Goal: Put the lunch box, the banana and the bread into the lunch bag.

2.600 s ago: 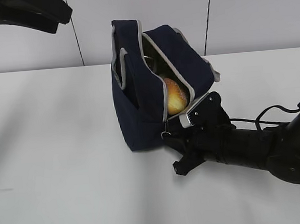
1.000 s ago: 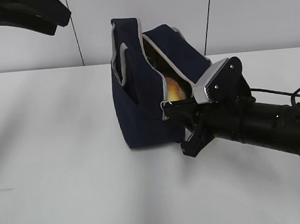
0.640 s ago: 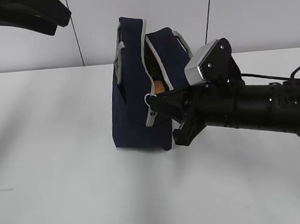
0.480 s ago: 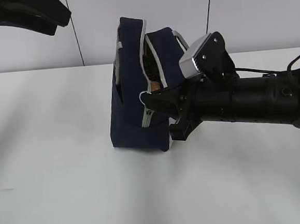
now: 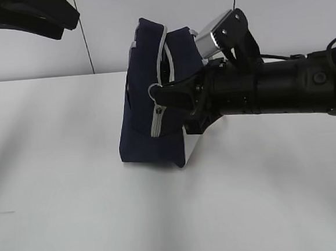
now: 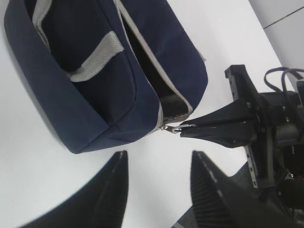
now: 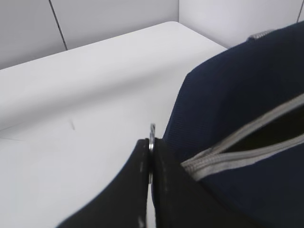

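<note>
Navy lunch bag (image 5: 148,127) with grey zipper stands on the white table (image 5: 74,197), tipped left. Right gripper (image 5: 161,94) pinches the ring zip pull (image 5: 153,91), now higher than before; bread no longer visible. Left wrist and exterior views show the left gripper (image 6: 156,183) (jaws spread, empty) hovering nearby.

- White table (image 5: 74,197), plain and matte, running back to a pale panelled wall (image 5: 298,10) with dark vertical seams.
- Directly on it, only a dark navy lunch bag (image 5: 144,121), tipped over, one lower edge on the tabletop, white end panel low at its right.
- Grey zipper tape and grey strap handles (image 6: 92,57) visible on the bag.
- Soft shadows across the surface left of the bag and beneath it.
</note>
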Robot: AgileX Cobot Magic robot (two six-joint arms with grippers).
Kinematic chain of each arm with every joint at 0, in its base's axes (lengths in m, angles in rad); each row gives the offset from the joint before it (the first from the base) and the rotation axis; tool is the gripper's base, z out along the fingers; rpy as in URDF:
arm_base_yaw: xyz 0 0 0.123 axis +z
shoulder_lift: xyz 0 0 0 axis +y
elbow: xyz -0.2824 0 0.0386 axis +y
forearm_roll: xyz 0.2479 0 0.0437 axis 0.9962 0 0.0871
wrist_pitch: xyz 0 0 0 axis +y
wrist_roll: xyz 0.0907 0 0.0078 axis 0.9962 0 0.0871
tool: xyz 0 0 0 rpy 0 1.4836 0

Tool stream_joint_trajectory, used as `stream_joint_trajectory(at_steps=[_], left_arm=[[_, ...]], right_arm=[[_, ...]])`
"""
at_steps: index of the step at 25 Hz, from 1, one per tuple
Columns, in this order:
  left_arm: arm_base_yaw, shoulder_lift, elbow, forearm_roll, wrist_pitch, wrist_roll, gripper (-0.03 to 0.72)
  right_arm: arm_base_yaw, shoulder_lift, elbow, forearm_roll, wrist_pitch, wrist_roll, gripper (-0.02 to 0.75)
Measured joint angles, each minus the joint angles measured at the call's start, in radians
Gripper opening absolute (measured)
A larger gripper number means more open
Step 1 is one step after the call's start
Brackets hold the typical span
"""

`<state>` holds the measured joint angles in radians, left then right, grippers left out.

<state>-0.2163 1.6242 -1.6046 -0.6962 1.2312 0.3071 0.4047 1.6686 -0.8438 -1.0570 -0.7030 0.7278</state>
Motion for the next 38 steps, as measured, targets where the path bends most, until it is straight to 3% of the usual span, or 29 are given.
stream_joint_trajectory(at_steps=[12,21,28,38], left_arm=[[0.0,0.0,0.0,0.0,0.0,0.008,0.308],[0.0,0.0,0.05,0.0,-0.008,0.063,0.308],[0.0,0.0,0.185,-0.02,-0.091,0.153,0.308],[0.0,0.002,0.295,-0.159,-0.189,0.393,0.308]], right_arm=[[0.0,-0.001,-0.193,-0.212,0.068,0.238,0.006],[0.0,0.006,-0.283,-0.268,0.102,0.317,0.006],[0.0,0.048,-0.307,-0.333,0.092,0.383,0.006],[0.0,0.079,-0.414,-0.344,0.108,0.415,0.006]])
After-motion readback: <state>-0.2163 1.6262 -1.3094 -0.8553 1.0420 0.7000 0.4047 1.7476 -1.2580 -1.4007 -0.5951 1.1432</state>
